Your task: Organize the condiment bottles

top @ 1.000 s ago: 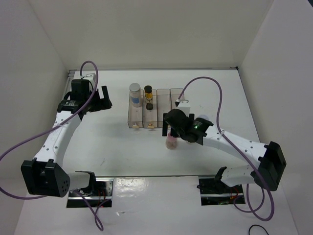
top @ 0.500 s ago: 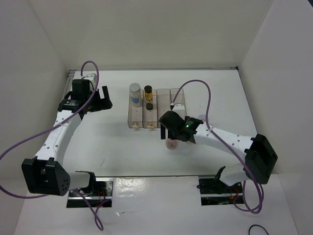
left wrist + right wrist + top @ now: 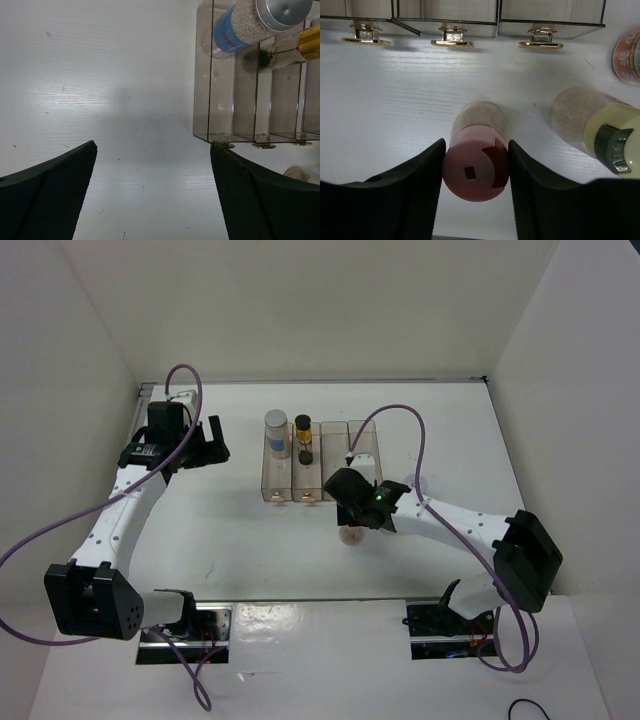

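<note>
White table (image 3: 250, 550): right gripper (image 3: 476, 146) fingers clamp pink-capped bottle (image 3: 476, 175) on both sides; left gripper (image 3: 152, 146) spread wide, holding nothing.

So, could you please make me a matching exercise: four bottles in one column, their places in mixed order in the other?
1 silver-capped bottle
2 gold-banded bottle
3 pink-capped bottle
4 yellow-capped bottle

A between the right fingers
B rack, leftmost compartment
C on table, outside rack
D rack, second compartment from left

Pairs: 1-B, 2-D, 3-A, 4-C
</note>
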Action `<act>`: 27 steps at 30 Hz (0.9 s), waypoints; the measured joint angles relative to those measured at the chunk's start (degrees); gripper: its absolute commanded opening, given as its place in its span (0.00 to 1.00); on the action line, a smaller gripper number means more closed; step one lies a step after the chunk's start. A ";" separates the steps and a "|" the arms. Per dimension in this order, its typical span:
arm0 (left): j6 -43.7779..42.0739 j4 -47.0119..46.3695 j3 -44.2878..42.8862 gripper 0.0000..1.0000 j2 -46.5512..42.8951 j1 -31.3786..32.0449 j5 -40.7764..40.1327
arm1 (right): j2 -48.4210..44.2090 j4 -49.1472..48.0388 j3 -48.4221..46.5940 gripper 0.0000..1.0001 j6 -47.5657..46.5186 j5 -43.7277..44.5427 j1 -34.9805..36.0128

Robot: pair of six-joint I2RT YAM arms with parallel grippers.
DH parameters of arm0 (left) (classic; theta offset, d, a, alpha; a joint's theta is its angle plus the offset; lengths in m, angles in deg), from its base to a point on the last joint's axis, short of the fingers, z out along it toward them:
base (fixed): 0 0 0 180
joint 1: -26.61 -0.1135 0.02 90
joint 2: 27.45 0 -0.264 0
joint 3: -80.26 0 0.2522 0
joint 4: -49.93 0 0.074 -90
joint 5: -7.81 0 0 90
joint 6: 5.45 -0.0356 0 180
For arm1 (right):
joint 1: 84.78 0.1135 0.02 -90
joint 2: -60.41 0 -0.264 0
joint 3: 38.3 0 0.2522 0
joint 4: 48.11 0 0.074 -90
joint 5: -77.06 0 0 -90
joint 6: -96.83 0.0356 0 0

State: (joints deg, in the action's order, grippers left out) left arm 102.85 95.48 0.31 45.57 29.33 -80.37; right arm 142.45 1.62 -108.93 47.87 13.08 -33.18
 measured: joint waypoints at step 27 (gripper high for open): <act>-0.09 -0.11 0.96 1.00 0.00 -0.44 1.70 | 0.68 1.92 -26.27 0.09 -11.67 -0.35 -11.10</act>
State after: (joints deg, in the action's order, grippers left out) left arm 102.76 95.37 1.27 45.57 28.89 -78.66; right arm 143.13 3.54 -135.20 36.20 12.73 -44.29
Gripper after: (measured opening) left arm 1.000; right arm 0.561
